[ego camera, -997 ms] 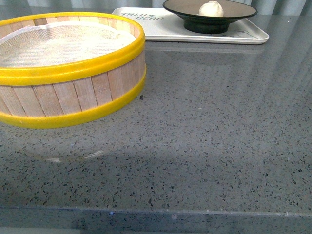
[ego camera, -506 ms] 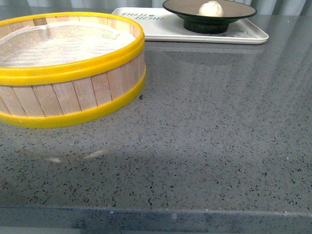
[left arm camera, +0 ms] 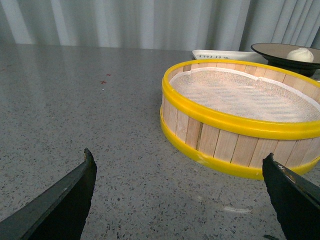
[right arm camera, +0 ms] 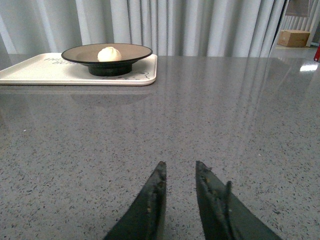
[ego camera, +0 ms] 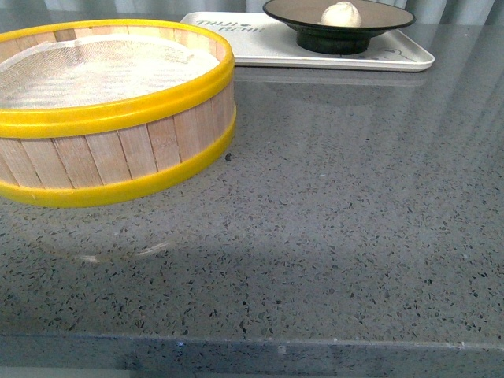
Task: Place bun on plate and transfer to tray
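The small white bun (ego camera: 341, 13) lies in the tan plate (ego camera: 386, 17) with a black rim, and the plate stands on the pale cream tray (ego camera: 260, 43) at the far edge of the table. The right wrist view shows the same bun (right arm camera: 108, 53), plate (right arm camera: 132, 52) and tray (right arm camera: 50, 72) far ahead. My right gripper (right arm camera: 180, 167) is slightly open and holds nothing, low over the grey counter. The left gripper (left arm camera: 178, 157) is open wide with bare counter between its fingers, short of the steamer basket. Neither arm shows in the front view.
A round wooden steamer basket (ego camera: 118, 153) with yellow rims and a white cloth liner stands at the front left, also seen as the basket (left arm camera: 225, 140) in the left wrist view. Grey speckled counter (ego camera: 346, 205) spreads to the right. Curtains hang behind; a cardboard box (right arm camera: 296, 37) sits far right.
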Motion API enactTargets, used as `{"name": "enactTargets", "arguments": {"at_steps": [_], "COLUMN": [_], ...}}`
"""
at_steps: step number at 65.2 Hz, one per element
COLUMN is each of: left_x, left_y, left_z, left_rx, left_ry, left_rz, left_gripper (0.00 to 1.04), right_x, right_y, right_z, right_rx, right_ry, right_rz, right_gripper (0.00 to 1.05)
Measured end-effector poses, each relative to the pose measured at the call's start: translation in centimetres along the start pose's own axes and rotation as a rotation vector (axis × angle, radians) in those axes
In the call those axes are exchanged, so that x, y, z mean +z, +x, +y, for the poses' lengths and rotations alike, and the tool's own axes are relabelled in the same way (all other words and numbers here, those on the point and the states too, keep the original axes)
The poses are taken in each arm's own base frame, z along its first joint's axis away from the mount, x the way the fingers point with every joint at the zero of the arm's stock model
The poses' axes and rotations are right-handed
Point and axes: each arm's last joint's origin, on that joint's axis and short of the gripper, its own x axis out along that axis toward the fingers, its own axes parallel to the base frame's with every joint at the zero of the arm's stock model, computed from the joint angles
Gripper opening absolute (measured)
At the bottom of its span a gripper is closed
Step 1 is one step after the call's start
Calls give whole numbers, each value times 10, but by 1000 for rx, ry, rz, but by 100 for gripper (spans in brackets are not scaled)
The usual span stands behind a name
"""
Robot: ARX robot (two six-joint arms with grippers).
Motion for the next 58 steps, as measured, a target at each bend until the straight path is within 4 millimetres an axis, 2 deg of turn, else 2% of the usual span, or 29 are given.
{"name": "enactTargets", "arguments": {"at_steps": [30,58], "left_x": [0,0], "left_y": [0,0], "left_z": [0,0], "left_rx": [0,0], "left_ry": [0,0], "left_rz": [0,0], "left_gripper": [98,98], "right_x": [0,0], "right_y": [0,0], "right_z": [0,0], "right_rx": [0,0], "right_ry": [0,1], "right_rz": [0,0], "right_gripper": [97,96]}}
